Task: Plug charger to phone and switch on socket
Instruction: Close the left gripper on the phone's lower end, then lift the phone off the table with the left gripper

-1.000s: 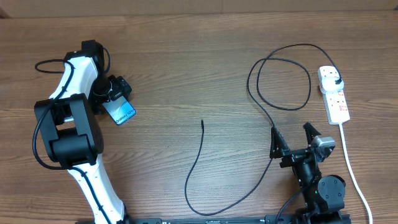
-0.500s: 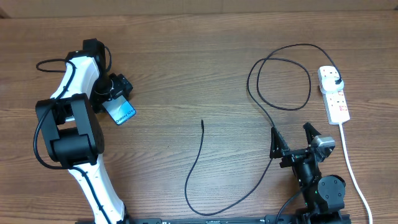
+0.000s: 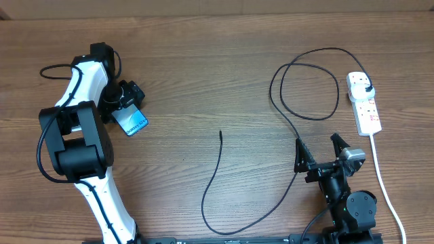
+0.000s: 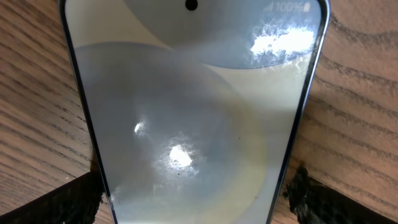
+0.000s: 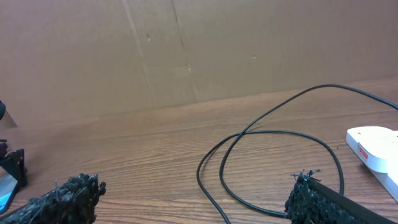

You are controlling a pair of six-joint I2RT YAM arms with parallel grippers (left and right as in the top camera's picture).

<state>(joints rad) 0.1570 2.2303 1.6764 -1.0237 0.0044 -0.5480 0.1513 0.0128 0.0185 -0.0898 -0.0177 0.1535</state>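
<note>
Right hand (image 3: pixel 317 142), near right: fingers apart, empty. Charger (image 3: pixel 215 177) lies loose across the worktop (image 3: pixel 203 68). Phone (image 3: pixel 130 123) lies flat at left, between the left hand's (image 4: pixel 193 202) spread fingers. Socket (image 3: pixel 368 114) sits far right, with the charger's black plug seated in it.

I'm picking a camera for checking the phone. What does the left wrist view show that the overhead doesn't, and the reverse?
Only left wrist: the phone's screen close up, with its camera dot and glare, and the left fingers flanking its edges. Only overhead: the charger, the open right fingers beside it, and the socket. Both: the phone lying on the wooden table.
</note>
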